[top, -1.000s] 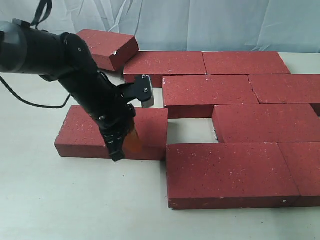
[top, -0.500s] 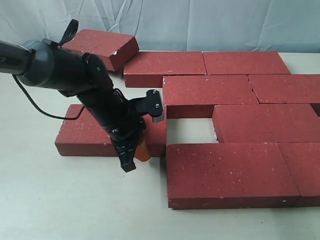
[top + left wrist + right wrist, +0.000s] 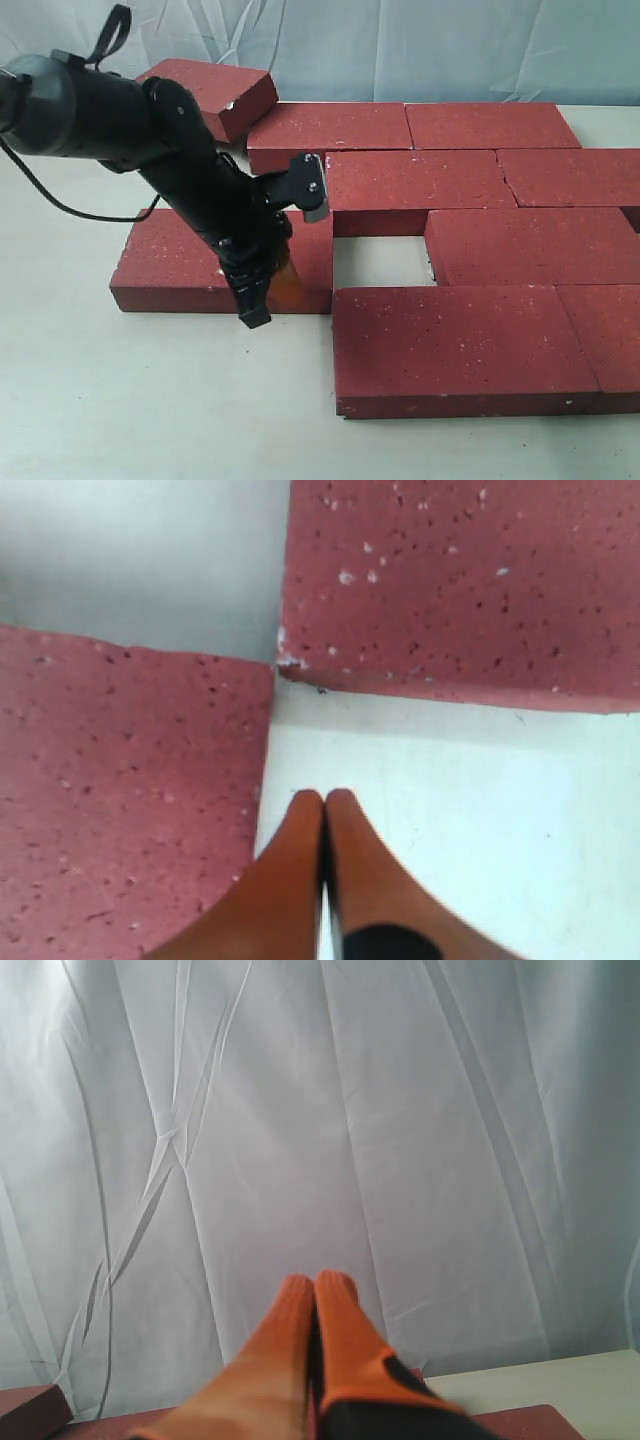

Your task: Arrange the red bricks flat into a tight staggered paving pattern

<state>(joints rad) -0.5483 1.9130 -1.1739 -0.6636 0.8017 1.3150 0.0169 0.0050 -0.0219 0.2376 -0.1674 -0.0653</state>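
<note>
Two orange fingers (image 3: 290,860) of the left gripper (image 3: 322,798) are pressing flat together and clamping nothing. Their rubbery tips are hanging over the pale table (image 3: 470,810), just beside the long edge of a loose brick (image 3: 120,780). Ahead of them, the corner of a front brick (image 3: 460,580) is almost meeting that brick's corner. The black arm (image 3: 150,130) is reaching down across the loose brick from the left.

The right gripper (image 3: 315,1282) is likewise holding its orange fingers closed on nothing, and is pointing at a creased white curtain (image 3: 450,1110).

All the bricks are showing as dark red rectangular slabs, rough and matte, peppered with fine white specks. Most are lying flat on the right in staggered rows (image 3: 420,180), edges touching. A bare rectangular gap (image 3: 380,262) is sitting between the loose brick and the rows. One back brick (image 3: 215,90) is lying askew at the far left.
</note>
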